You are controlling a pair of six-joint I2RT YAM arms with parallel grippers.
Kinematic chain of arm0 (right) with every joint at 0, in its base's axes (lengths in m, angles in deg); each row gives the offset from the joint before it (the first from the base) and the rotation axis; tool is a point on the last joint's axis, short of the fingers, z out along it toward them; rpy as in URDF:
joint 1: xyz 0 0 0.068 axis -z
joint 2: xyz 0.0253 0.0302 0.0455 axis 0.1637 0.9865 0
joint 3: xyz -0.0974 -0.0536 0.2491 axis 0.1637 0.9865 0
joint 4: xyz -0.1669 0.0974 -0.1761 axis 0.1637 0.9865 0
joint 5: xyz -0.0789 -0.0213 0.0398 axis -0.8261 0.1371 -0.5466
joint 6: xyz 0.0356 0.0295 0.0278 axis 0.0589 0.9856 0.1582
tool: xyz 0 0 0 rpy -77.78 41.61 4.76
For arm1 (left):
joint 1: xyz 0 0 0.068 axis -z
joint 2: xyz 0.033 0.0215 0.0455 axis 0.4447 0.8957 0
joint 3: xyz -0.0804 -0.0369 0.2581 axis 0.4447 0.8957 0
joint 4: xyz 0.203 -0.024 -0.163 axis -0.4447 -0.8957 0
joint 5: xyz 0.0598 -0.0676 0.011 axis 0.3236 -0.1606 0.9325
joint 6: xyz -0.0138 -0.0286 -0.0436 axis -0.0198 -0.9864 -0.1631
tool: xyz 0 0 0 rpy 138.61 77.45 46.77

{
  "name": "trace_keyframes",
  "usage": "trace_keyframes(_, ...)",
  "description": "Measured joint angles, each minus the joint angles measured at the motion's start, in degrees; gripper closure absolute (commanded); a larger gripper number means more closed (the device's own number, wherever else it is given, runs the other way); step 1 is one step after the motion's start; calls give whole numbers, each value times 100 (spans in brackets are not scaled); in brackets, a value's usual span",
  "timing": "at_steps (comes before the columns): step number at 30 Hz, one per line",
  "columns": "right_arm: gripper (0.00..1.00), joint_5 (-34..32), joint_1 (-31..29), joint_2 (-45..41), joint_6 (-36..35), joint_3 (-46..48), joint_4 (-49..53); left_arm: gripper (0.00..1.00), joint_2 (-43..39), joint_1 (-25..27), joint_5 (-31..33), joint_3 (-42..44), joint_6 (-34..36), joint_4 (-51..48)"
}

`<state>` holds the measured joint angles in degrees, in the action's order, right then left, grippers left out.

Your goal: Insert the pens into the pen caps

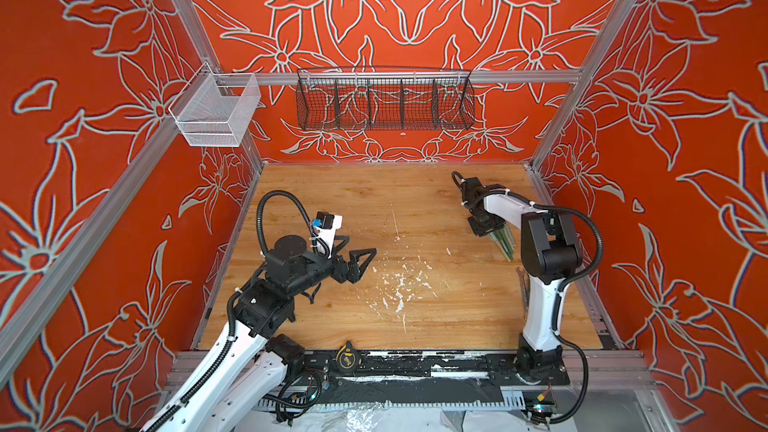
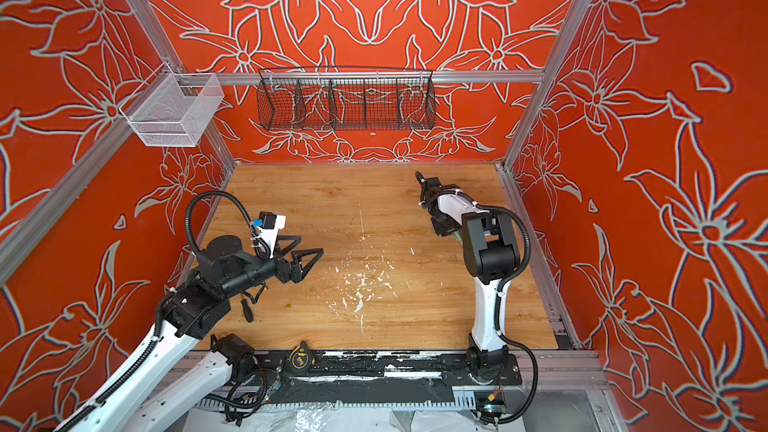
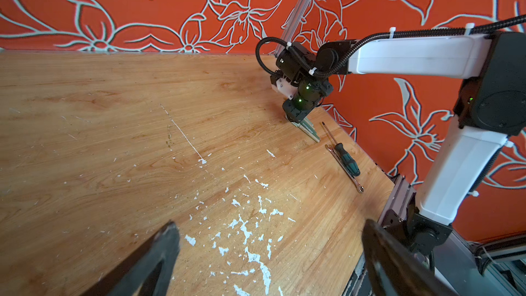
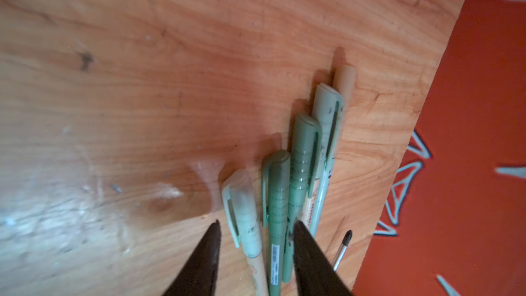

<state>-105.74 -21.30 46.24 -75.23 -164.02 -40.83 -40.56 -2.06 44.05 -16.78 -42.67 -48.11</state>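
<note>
Five pens [image 4: 284, 223] lie side by side on the wooden table [image 1: 332, 201], close to its right edge. In the right wrist view every pen has its cap on. The caps run from a pale green cap [image 4: 242, 195] through a dark green cap [image 4: 277, 180], a mid-green cap [image 4: 306, 143] and a grey-green cap [image 4: 327, 103] to a tan cap [image 4: 345, 81]. In a top view the bundle [image 1: 503, 243] shows just beside the right arm's elbow.

The right gripper [image 4: 256, 224] points down over the pens. Its fingers are apart, with the pale green and dark green pens between them, and one fingertip [image 4: 297, 232] overlaps the mid-green pen. The pens rest flat on the wood and none is lifted.

The left gripper [image 1: 361, 243] hangs above the left half of the table, well apart from the pens. Its fingers are spread wide and hold nothing.

A screwdriver [image 3: 345, 158] and a wrench [image 3: 344, 170] lie next to each other near the pens. White paint flecks [image 1: 399, 284] dot the middle of the table. A tape measure [image 1: 345, 354] sits on the front rail.
</note>
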Motion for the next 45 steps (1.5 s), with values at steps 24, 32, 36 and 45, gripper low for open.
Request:
trace_keyframes(24,3,1128,-542,-3534,-68,3445,-3335,3,752,-487,4035,629,645,743)
trace_keyframes(32,3,1246,-619,-4520,-531,5475,-5775,3,1961,-1488,3998,1266,859,2184)
trace_keyframes(36,3,1051,-632,-4297,-758,5761,-6476,3,2601,-1838,3875,1749,1056,3156)
trace_keyframes(45,3,297,-651,-3689,-1150,6686,-8771,3,4096,-2321,2846,1980,1421,4529)
